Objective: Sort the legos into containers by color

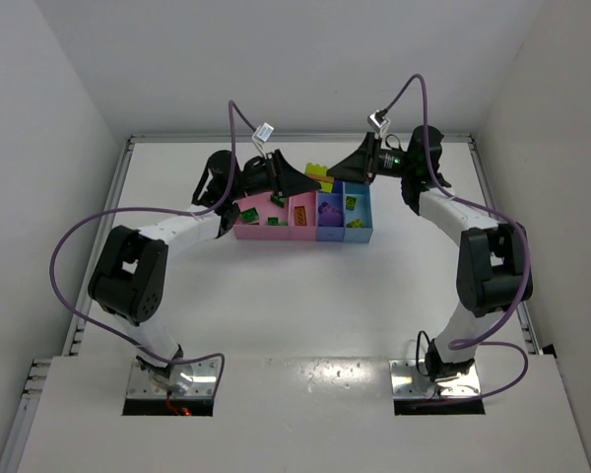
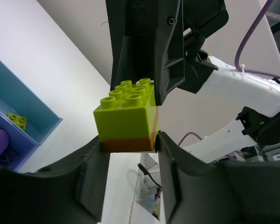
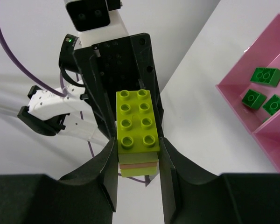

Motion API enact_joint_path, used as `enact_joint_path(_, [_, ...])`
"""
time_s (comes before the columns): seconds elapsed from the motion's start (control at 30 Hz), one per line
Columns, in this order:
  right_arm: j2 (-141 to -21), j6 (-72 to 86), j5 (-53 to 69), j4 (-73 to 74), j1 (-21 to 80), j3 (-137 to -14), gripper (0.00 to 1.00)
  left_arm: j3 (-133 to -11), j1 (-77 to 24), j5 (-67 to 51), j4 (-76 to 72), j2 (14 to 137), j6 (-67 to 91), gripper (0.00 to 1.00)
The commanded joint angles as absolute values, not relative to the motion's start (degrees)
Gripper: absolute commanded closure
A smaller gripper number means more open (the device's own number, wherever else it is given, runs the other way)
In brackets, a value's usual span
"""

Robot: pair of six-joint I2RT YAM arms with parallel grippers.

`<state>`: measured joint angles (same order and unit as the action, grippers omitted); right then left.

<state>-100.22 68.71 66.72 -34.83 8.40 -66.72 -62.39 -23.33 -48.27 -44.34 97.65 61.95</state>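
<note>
Two grips shared one clump (image 2: pixel 128 123): left fingers (image 2: pixel 91 182) closed on orange, right fingers (image 3: pixel 107 177) on yellow-green. Splitting seemed underway; next, a straight pull apart.

Top external camera: fixed high behind the arm bases, facing down and forward. It is distant and takes in the whole surface (image 1: pixel 295 305) and the containers (image 1: pixel 276 235).

Left wrist camera: mounted behind the left end effector (image 2: pixel 130 142), looking out along its fingers at very close range.

Right wrist camera: same mounting behind the right end effector (image 3: pixel 137 147).

The wrist cameras face each other. All three views share the lego clump (image 2: pixel 126 116). Each wrist view catches part of the containers.
</note>
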Motion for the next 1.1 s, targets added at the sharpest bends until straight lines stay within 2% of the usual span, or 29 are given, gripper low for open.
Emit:
enact_joint_path(0.0, [-98.35,68.91,65.57,-37.88,8.44,-68.38,1.0,-62.84,-23.64,-48.43,-49.04,97.65,62.31,0.58])
enact_joint_path(0.07, [-98.96,68.91,65.04,-37.88,8.44,-68.99,1.0,-62.84,-23.64,-48.43,-49.04,97.65,62.31,0.65])
enact_joint_path(0.2, [-99.49,68.91,63.73,-37.27,7.92,-70.04,1.0,-61.62,-23.64,-48.43,-49.04,97.65,62.31,0.72])
enact_joint_path(0.47, [-103.89,67.06,62.49,-34.01,3.43,-77.34,1.0,-55.38,-24.17,-48.43,-47.64,93.61,61.0,0.75])
enact_joint_path(0.67, [-103.71,65.13,63.02,-33.4,-0.52,-72.53,1.0,-53.88,-24.17,-46.32,-40.45,89.57,52.76,0.75])
enact_joint_path(0.8, [-99.94,61.36,64.25,-30.33,-3.51,-66.28,1.0,-61.58,-23.64,-42.29,-28.86,90.52,44.34,0.76])
enact_joint_path(0.9, [-95.99,54.6,64.25,-22.43,-7.72,-63.03,1.0,-69.83,-24.78,-36.58,-19.36,95.35,39.65,0.76])
enact_joint_path(1.07, [-89.4,47.31,61.88,-11.9,-13.95,-59.24,1.0,-81.1,-26.54,-32.26,-12.14,105.1,37.71,0.76])
